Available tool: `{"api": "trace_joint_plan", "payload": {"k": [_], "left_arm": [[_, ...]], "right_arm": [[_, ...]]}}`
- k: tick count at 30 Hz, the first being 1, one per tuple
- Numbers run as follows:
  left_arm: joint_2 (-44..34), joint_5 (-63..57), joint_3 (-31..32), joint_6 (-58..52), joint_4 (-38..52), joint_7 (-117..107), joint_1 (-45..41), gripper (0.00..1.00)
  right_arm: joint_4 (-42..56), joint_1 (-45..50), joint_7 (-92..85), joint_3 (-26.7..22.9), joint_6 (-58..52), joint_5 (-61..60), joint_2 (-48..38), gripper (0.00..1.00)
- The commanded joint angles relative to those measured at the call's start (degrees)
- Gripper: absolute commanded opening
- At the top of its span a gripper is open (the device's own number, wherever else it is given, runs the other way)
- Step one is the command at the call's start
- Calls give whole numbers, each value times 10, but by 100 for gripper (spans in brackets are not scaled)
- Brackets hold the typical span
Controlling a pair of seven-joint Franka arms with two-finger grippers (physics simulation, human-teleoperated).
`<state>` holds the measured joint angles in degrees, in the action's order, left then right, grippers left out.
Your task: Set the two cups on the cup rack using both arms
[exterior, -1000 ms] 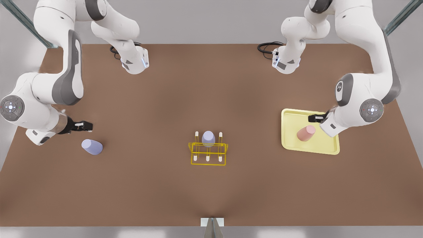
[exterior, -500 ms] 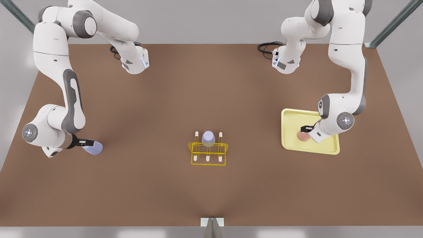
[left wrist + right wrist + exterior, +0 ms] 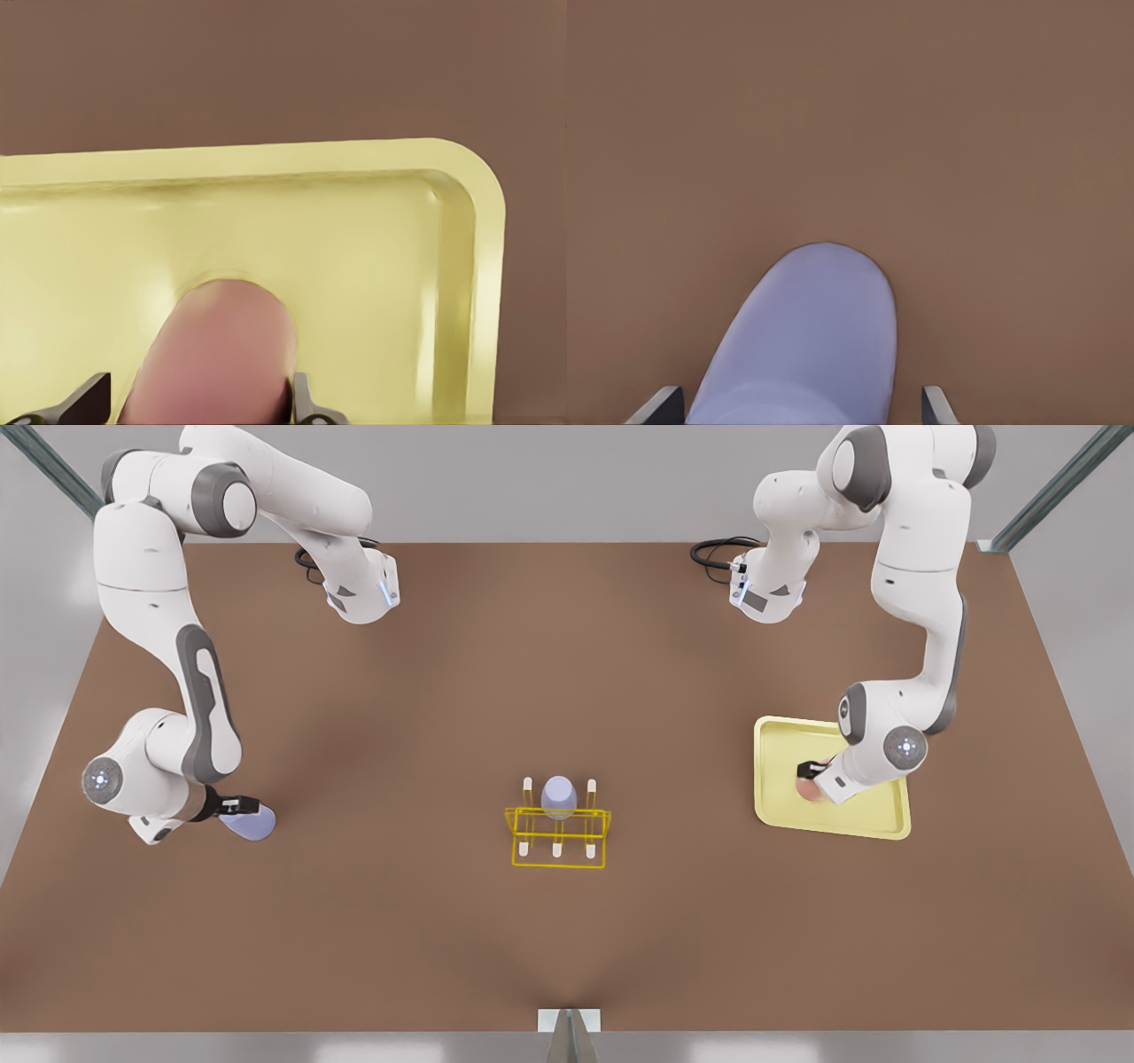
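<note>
Two grippers I ran stood at their cups: at the front view's left my right gripper (image 3: 241, 807) straddled the lavender cup (image 3: 251, 823) on the table (image 3: 567, 939), fingers apart, while beyond the cup rack (image 3: 558, 834) my left gripper (image 3: 808, 770) flanked the pink cup (image 3: 217, 354), fingers apart, on the tray (image 3: 873, 819).

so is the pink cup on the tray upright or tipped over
Upright, mouth down: the pink cup stands on the yellow tray, closed end rising toward the left wrist camera, between the left gripper's fingers.
</note>
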<state>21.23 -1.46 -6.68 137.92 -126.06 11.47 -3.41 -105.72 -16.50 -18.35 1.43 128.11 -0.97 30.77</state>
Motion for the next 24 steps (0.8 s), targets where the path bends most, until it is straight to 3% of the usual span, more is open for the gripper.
{"api": "trace_joint_plan", "payload": {"k": [1, 16, 17, 18, 20, 24], "left_arm": [[-10, -2, 0, 36, -7, 27, 0, 100], [-19, -2, 0, 96, -42, 28, 1, 100], [-19, -2, 0, 96, -42, 28, 1, 94], [-19, -2, 0, 96, -42, 28, 0, 91], [-17, -2, 0, 96, -42, 28, 0, 91], [-17, -2, 0, 96, -41, 28, 0, 91]], "right_arm": [[-11, 1, -46, 0, 35, 0, 1, 100], [-18, 3, -45, -1, 35, 4, 11, 100], [-18, 2, -45, -1, 35, 4, 11, 100], [-18, 2, -45, -1, 35, 3, 11, 99], [-18, 2, -45, -1, 35, 3, 12, 84], [-17, 2, -43, 0, 35, 3, 12, 84]]}}
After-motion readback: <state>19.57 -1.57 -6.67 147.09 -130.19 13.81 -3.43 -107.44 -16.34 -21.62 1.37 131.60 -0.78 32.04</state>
